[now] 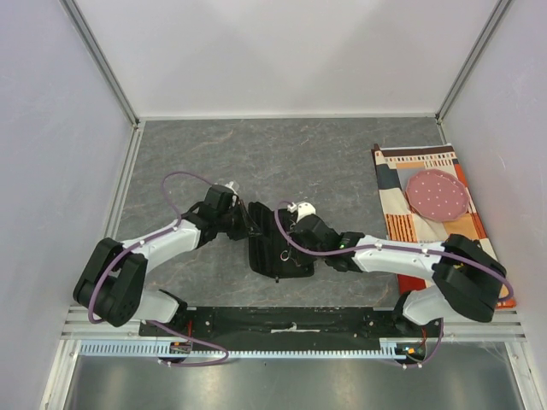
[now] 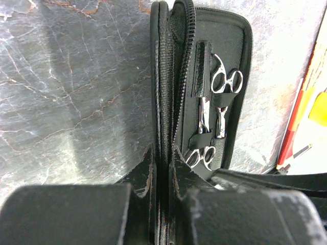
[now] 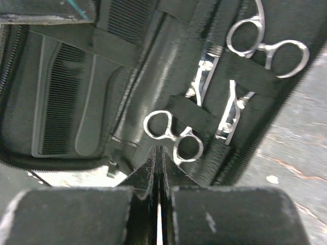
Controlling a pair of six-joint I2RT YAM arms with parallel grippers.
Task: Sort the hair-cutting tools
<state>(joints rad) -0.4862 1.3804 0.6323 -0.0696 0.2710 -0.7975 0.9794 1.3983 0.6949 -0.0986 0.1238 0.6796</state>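
My left gripper is clamped narrow on the raised cover of the black pouch, the zip edge standing upright between the two fingers. My right gripper is pressed nearly together, with only a thin bright slit between the fingers. Its tips sit just beside the ring of the nearer scissors, and I cannot tell whether they pinch anything.

The pouch lies open between the two arms, in the middle of the table. I count two silver scissors in it, both under black straps on the right half. They point opposite ways, and the farther scissors have their rings toward the far end. I count two black combs on the other half. One comb is tucked in a pocket, and a second comb shows only its teeth under a strap. I cannot tell which has the narrow handle.

The table is dark grey stone-patterned, veined with pale cracks. Plain white walls on metal rails close it in on three sides. At the right edge lies a striped patterned cloth with a dotted pink disc on it.
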